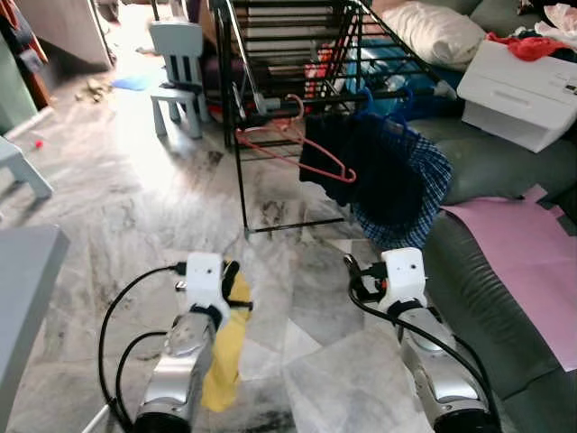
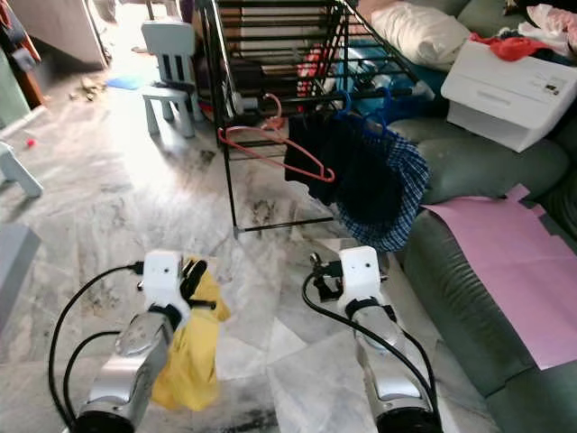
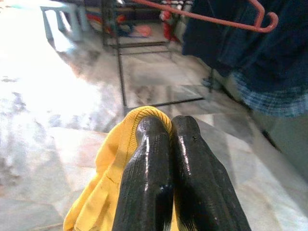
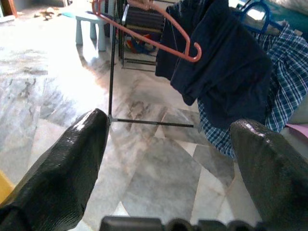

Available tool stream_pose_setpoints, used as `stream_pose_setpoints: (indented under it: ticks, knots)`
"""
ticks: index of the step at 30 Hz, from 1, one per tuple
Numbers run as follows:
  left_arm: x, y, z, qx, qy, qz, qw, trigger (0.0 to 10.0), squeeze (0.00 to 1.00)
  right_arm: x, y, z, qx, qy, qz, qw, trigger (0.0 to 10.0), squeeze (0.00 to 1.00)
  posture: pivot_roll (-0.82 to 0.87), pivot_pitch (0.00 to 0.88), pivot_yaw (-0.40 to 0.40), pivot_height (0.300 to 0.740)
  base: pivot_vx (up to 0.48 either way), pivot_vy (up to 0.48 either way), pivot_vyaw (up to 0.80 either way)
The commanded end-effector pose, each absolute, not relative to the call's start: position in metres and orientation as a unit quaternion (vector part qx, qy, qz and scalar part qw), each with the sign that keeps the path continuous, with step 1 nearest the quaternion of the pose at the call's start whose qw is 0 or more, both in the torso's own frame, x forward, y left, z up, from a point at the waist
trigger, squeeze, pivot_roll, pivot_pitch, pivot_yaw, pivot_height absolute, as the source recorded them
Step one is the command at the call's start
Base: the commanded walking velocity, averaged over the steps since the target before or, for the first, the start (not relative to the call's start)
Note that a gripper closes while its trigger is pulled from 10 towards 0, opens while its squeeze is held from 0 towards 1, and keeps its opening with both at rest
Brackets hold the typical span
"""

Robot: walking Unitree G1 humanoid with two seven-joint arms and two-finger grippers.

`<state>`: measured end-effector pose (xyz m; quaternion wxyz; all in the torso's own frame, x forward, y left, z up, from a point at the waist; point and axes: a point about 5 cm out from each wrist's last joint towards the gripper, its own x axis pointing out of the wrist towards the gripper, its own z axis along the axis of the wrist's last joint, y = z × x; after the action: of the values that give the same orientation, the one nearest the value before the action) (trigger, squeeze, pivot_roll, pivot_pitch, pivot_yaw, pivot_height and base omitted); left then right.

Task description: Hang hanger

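Marble floor (image 1: 135,207), grey and white and glared by light at upper left, is seen from the head camera. At far left a grey table edge (image 1: 22,289) and a pale stool leg (image 1: 22,171) are seen, with a small pale blue chair (image 1: 180,68) further back.

At lower left, the left gripper (image 3: 166,132) is held low over the floor, its jaws closed on a yellow cloth (image 1: 225,352) that hangs down beside the arm. The two black fingers (image 3: 149,168) are shown pressed together in the left wrist view, with the cloth's hem folded over their tips.

Ahead at centre stands a black wire rack (image 1: 270,63). A pink hanger (image 1: 293,149) is hung on the rack's front rail, tilted and bare. Just to its right a dark navy garment (image 1: 379,171) and a blue checked garment (image 1: 433,180) are hung on blue hangers (image 1: 365,99).

At lower right, the right gripper (image 4: 168,149) is held above the floor, well apart from the hanger, its jaws wide open and empty. The hanger's hooked end is shown against the navy garment in the right wrist view.

At right a dark sofa (image 1: 478,298) is seen with a pink sheet (image 1: 523,253) on it, a white box (image 1: 523,90) with small unreadable print, a red cloth (image 1: 527,45) and a white pillow (image 1: 433,32).
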<state>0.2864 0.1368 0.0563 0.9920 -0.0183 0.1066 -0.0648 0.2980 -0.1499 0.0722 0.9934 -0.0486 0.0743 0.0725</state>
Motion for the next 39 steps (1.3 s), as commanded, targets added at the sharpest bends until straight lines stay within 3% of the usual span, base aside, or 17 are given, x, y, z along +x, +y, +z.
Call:
stream_pose_setpoints:
  ticks: [1,3,10,16,28,39]
  knots:
    - [0.288,0.137,0.067,0.000,0.058,-0.079,0.995,10.0,0.00,0.300,-0.152,0.073,-0.045,0.074,0.068,0.994,10.0,0.00,0.00,0.022,-0.034,0.740,0.000,0.000,0.00]
    - [0.287,0.146,0.062,0.026,0.068,-0.059,0.996,10.0,0.00,0.302,-0.151,0.074,-0.044,0.074,0.069,0.994,10.0,0.00,0.01,0.022,-0.030,0.740,0.000,0.000,0.00]
    - [0.286,0.151,0.064,-0.007,0.059,-0.056,0.997,10.0,0.00,0.304,-0.146,0.075,-0.036,0.070,0.076,0.994,10.0,0.00,0.02,0.016,-0.038,0.740,0.000,0.000,0.00]
    - [0.284,0.147,0.069,-0.056,0.048,-0.026,0.997,10.0,0.00,0.305,-0.147,0.078,-0.042,0.065,0.083,0.994,10.0,0.00,0.02,0.019,-0.055,0.740,0.000,0.000,0.00]
    - [0.282,0.133,0.067,-0.075,0.050,-0.063,0.994,10.0,0.00,0.301,-0.143,0.078,-0.042,0.054,0.083,0.994,10.0,0.00,0.03,0.028,-0.060,0.740,0.000,0.000,0.00]
    - [0.291,0.124,0.075,-0.090,0.040,-0.093,0.991,10.0,0.00,0.302,-0.146,0.082,-0.037,0.048,0.080,0.995,10.0,0.00,0.00,0.037,-0.040,0.740,0.359,0.000,0.00]
